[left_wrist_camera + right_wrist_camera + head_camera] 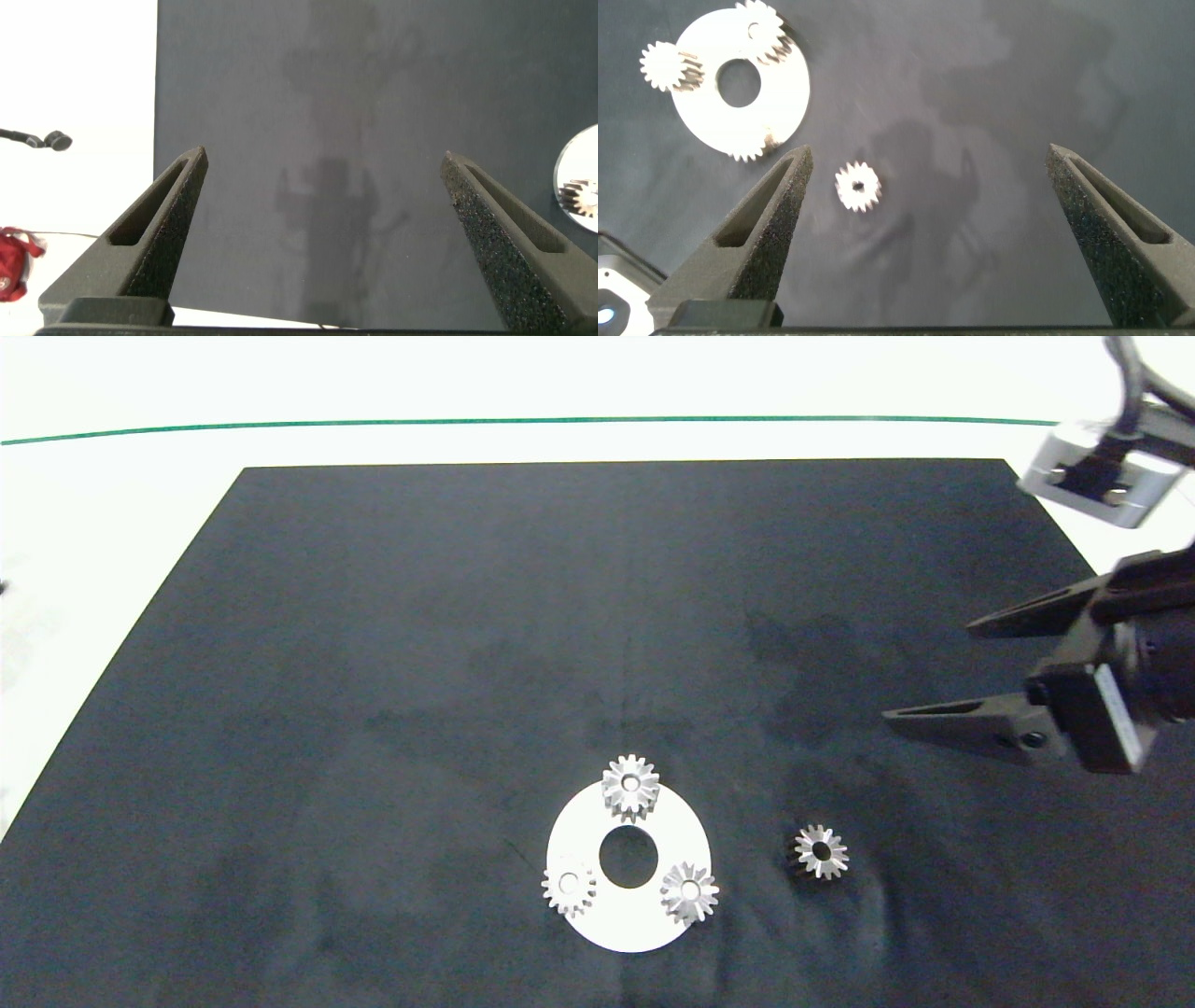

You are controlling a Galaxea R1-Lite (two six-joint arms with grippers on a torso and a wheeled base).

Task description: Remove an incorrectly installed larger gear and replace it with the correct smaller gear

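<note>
A white round plate (pixel 644 929) with a centre hole lies on the black mat and carries three silver gears. The one at its back looks like the larger gear (pixel 690 892); only part of the front right one shows at the plate's rim (pixel 785 93) in the right wrist view. The smaller gear (pixel 822 851) (pixel 857 187) lies loose on the mat to the right of the plate. My right gripper (pixel 929 672) (pixel 926 154) hovers open, empty, behind and to the right of it. My left gripper (pixel 322 157) is open over bare mat, outside the head view.
The black mat (pixel 373 663) covers the table; a green line (pixel 467 423) runs along the far side. The left wrist view shows the plate's edge (pixel 584 168), and a red object (pixel 9 266) and a small black one (pixel 51 141) on the white floor.
</note>
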